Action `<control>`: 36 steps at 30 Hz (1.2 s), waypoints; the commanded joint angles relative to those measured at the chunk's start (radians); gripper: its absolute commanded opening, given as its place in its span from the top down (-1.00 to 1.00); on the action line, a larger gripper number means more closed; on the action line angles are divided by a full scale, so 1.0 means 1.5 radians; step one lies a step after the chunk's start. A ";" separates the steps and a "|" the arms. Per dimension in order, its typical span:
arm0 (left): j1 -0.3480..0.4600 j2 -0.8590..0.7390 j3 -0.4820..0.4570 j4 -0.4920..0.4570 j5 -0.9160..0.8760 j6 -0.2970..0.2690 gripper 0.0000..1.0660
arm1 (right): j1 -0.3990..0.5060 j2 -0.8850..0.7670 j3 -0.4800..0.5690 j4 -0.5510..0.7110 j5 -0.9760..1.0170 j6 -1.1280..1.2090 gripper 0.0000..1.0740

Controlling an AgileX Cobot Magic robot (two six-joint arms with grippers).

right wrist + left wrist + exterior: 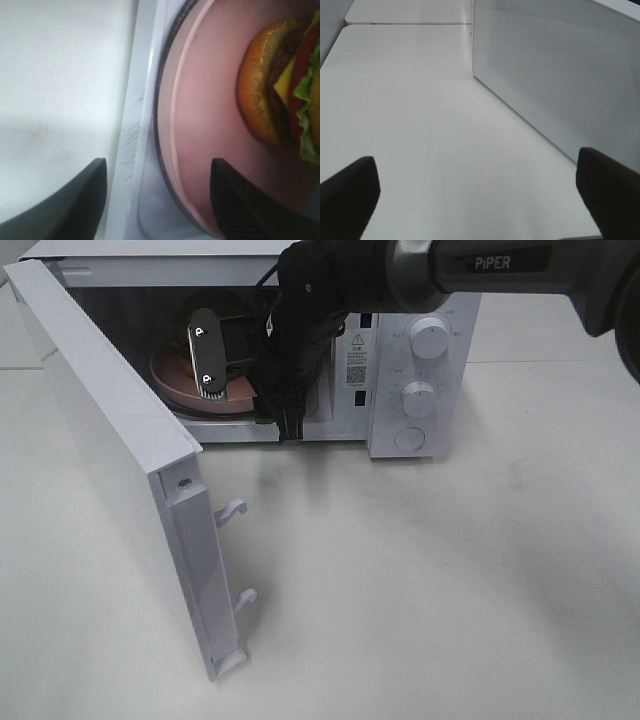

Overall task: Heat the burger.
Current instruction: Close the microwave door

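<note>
The burger [280, 85] sits on its plate [200, 125] inside the microwave [420, 360]. My right gripper [157, 170] has its jaws apart astride the plate rim, and my left gripper [480, 195] gapes wide over the table [420, 100]. If I back out crooked, I could snag that rim.

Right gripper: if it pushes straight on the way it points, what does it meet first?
Most likely the near rim of the pink plate inside the microwave: the right gripper straddles it with open jaws. The burger sits further in, to one side. Depth is unclear.
</note>
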State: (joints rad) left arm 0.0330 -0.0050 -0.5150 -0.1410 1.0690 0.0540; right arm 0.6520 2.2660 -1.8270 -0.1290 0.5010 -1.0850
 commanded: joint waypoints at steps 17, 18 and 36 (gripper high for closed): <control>0.003 -0.004 0.000 0.001 -0.002 -0.002 -0.88 | 0.000 -0.155 0.241 0.002 -0.159 0.093 -0.45; 0.003 -0.004 0.000 0.001 -0.002 -0.002 -0.88 | 0.000 -0.171 0.263 0.001 -0.176 0.109 -0.44; 0.003 -0.004 0.000 0.001 -0.002 -0.002 -0.88 | -0.016 -0.323 0.425 -0.007 -0.196 0.245 -0.52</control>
State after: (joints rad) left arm 0.0330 -0.0050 -0.5150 -0.1410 1.0690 0.0540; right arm 0.6310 1.7980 -1.1960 -0.1320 0.2140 -0.7370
